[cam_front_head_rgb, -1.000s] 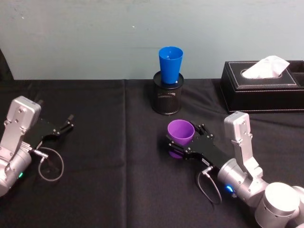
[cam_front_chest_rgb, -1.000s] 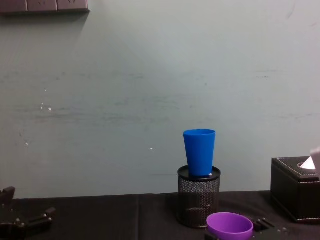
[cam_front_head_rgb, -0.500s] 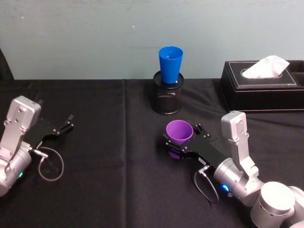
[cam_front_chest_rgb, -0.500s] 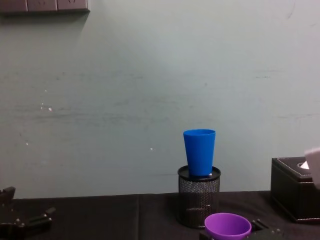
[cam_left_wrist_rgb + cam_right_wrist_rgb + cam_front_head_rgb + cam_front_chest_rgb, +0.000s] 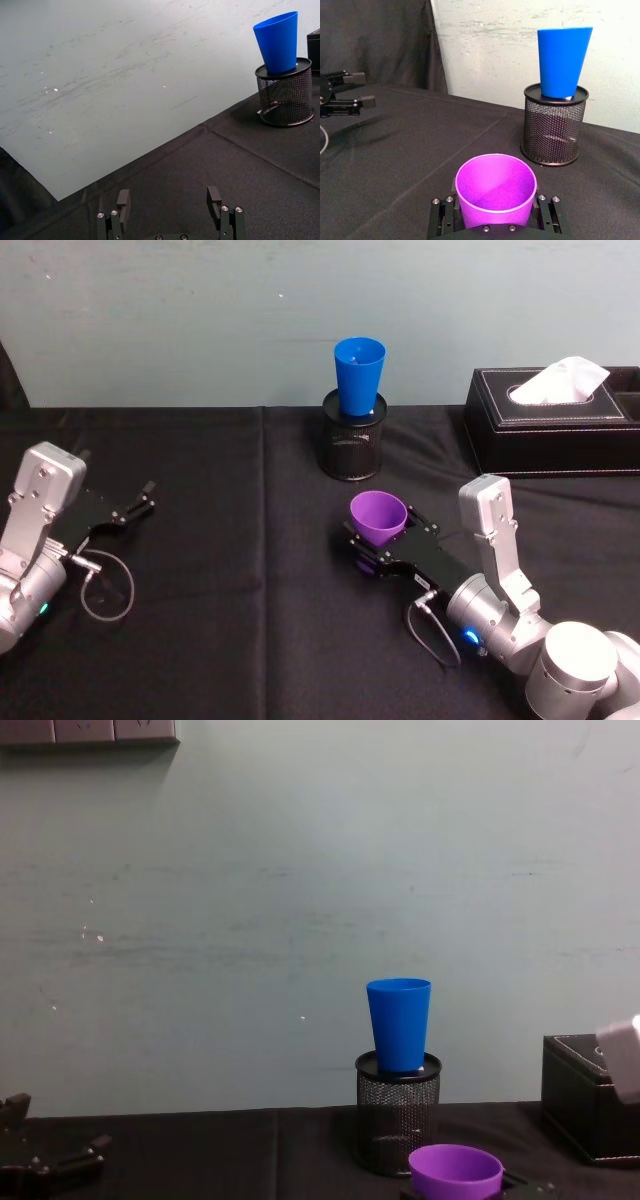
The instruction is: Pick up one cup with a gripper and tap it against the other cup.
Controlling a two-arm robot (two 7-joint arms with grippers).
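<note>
Found the purple cup [image 5: 378,516] upright between the two fingers of the right gripper [image 5: 384,536], clamped on its lower body, rim well above the jaws. Saw it on the near side of the mesh pen holder [image 5: 352,450], apart from it, over the black tablecloth [image 5: 250,550]. Noted the blue cup [image 5: 359,375] standing upright on that holder's closed top. Saw the left gripper [image 5: 135,502] parked at the table's left side, fingers spread with nothing between. Noted a black tissue box [image 5: 550,430] at the right rear.
</note>
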